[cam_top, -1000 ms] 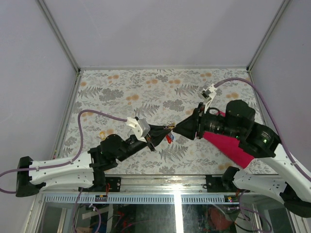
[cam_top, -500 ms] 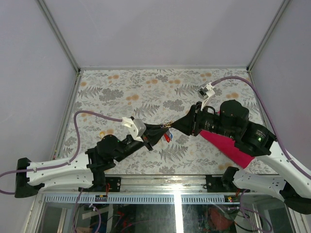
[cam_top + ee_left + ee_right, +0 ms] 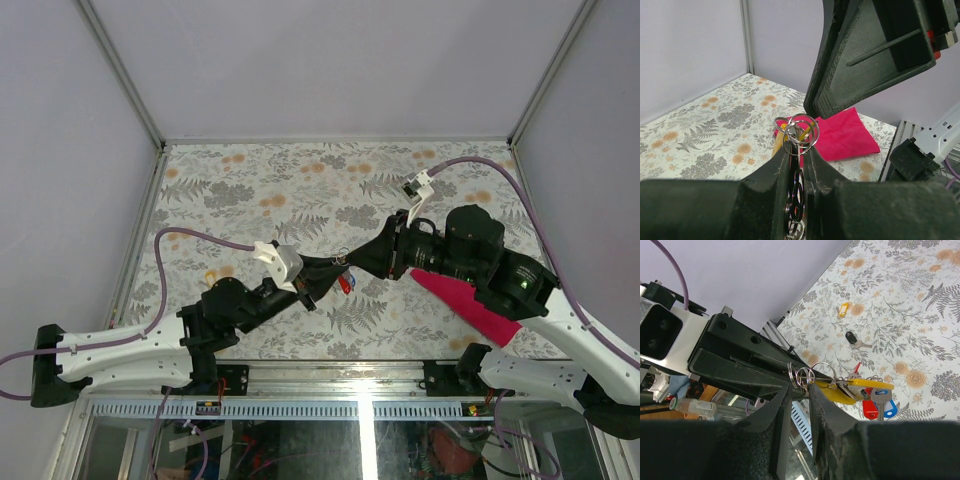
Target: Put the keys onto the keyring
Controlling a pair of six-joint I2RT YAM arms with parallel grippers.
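**Left gripper**: reaches in from the near-left corner to mid-worktop. Its own wrist view shows the fingers clamped on the keyring, with several linked rings standing above the tips. The top view shows only a glint there.

**Loose keys**: a yellow key and a black key lie flat toward the left edge, close together. They are clear in the right wrist view and hidden from the left wrist view.

**Keys**: a bunch hangs from the keyring above mid-worktop, with yellow, red and blue heads. The top view shows only red and blue below the tips.

**Right gripper**: meets the left one tip to tip. Its wrist view shows the fingers flanking the rings with a narrow gap; whether they pinch cannot be told.

**Cloth**: magenta, lying flat toward the near-right corner and partly under the right arm.

**Worktop**: covered with a grey fern and orange flower print.

**Walls**: plain pale panels with metal corner posts.
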